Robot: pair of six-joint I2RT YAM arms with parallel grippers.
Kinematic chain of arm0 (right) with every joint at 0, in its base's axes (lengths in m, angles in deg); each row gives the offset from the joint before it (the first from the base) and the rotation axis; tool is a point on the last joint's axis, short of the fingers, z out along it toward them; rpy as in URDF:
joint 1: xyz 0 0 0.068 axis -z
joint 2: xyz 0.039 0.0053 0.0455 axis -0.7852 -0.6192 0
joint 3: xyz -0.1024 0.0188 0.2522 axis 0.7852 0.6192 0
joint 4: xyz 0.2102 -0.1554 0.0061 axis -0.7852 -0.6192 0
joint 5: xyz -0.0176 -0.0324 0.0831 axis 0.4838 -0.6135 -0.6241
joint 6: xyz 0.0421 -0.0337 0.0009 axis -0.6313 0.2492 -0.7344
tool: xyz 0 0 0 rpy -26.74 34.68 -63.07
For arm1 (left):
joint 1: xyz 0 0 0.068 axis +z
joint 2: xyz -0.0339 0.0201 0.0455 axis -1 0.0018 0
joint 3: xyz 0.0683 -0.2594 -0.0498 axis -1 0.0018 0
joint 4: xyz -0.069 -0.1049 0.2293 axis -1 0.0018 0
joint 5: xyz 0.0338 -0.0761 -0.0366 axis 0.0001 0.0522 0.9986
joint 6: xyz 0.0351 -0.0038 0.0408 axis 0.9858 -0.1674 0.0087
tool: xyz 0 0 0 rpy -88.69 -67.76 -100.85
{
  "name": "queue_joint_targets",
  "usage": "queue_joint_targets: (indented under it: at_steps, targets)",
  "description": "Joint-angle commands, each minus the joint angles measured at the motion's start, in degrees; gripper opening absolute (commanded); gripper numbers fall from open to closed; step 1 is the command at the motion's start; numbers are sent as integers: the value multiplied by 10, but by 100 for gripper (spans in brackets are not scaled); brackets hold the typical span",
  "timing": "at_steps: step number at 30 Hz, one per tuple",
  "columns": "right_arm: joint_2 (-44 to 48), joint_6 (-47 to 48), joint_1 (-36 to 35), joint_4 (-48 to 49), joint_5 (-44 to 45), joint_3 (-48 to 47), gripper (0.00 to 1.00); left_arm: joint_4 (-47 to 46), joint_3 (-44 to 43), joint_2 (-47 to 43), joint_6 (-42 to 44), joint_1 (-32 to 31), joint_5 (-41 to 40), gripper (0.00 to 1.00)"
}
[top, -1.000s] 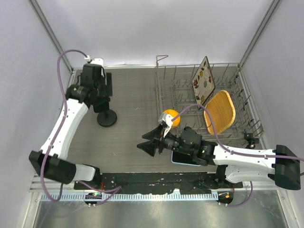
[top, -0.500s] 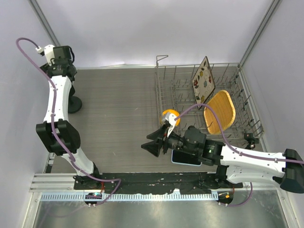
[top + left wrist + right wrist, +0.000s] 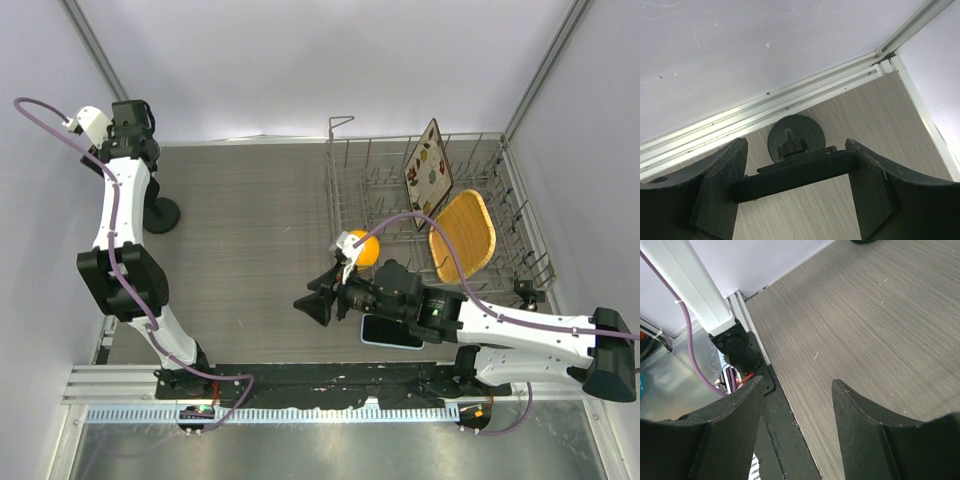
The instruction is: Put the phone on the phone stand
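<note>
The black phone stand (image 3: pixel 160 213) stands at the far left edge of the table by the wall. My left gripper (image 3: pixel 142 168) is shut on its top clamp bar (image 3: pixel 795 171), which spans between my fingers, with the round base (image 3: pixel 807 127) below on the table. The phone (image 3: pixel 385 332), dark with a pale blue edge, lies flat near the front edge, partly hidden under my right arm. My right gripper (image 3: pixel 318 300) is open and empty, left of the phone, high over bare table (image 3: pixel 796 381).
A wire dish rack (image 3: pixel 350 185) fills the back right, holding a patterned board (image 3: pixel 428 168) and a yellow woven plate (image 3: pixel 462 235). An orange round object (image 3: pixel 360 247) sits in the rack, just behind my right wrist. The left wall is close to the left arm.
My left arm swung from mid-left to the far left wall, taking the phone stand with it. My right gripper stayed open and shifted slightly.
</note>
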Motion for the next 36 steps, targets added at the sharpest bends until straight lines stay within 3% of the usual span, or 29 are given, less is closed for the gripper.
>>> queue_joint_targets:
  at_steps: [1, 12, 15, 21, 24, 25, 28, 36]
  targets:
    - [-17, -7, 1, -5, 4, -37, 62, -71, -7, -18, -72, 3, -67, 0]
    - [-13, -9, 2, -2, 3, -40, 62, -87, 17, -9, -79, 3, -87, 0]
    - [-10, -11, 2, -7, 2, -36, 62, -95, 28, -11, -74, 2, -85, 4]
    - [0, -8, 2, -12, 10, -40, 62, -116, 43, -10, -56, 3, -68, 25]
    - [2, -7, 2, -14, 9, -41, 62, -123, 47, -10, -41, 3, -59, 50]
    - [1, -8, 2, -15, 9, -42, 62, -126, 49, -11, -37, 3, -53, 74]
    - [-1, -8, 1, -16, 9, -44, 62, -130, 47, -16, -19, 4, -19, 96]
    - [-14, -5, 2, -33, -1, -70, 62, -93, 39, -80, -20, 3, 69, 100]
